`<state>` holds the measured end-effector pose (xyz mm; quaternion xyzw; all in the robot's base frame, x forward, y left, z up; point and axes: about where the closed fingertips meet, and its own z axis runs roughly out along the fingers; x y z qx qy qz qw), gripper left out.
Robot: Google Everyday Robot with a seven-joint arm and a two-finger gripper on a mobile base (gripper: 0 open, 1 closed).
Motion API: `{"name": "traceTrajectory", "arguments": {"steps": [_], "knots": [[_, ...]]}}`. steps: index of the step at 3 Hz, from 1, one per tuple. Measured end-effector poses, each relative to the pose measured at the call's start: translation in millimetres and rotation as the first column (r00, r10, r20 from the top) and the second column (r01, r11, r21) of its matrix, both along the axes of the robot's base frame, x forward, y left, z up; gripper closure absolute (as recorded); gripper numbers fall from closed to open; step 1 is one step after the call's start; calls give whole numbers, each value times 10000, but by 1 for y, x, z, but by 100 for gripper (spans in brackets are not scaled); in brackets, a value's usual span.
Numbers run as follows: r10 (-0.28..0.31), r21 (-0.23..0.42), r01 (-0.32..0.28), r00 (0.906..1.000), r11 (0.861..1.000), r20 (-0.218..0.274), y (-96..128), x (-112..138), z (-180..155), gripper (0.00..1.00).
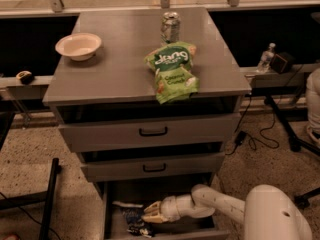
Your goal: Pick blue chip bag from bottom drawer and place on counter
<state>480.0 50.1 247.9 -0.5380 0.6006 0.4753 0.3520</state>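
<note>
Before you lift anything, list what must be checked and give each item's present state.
1. Bottom drawer pulled open: ok.
2. Hand down inside that drawer, beside the blue chip bag: ok.
3. Firm grip on the bag: cannot tell.
4. Bag raised off the drawer floor: ok, it hangs from the gripper.
5. Bare spot on the counter between the bowl and the green bag: ok.
</note>
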Motion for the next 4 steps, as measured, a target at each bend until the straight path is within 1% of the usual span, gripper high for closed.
{"name": "traceTrajectory", "arguments": {"steps": [1,2,3,4], "knots": [[1302,987,-1425,9840,9849,1214,12,-29,70,100],[2616,1425,-3006,9347,9430,2405,17,-68,131,100],[3252,771,-3606,9001,9295,2899,15,-86,148,100],[3226,1031,-3562,9131,9287,2492,24,-87,145,100]]}}
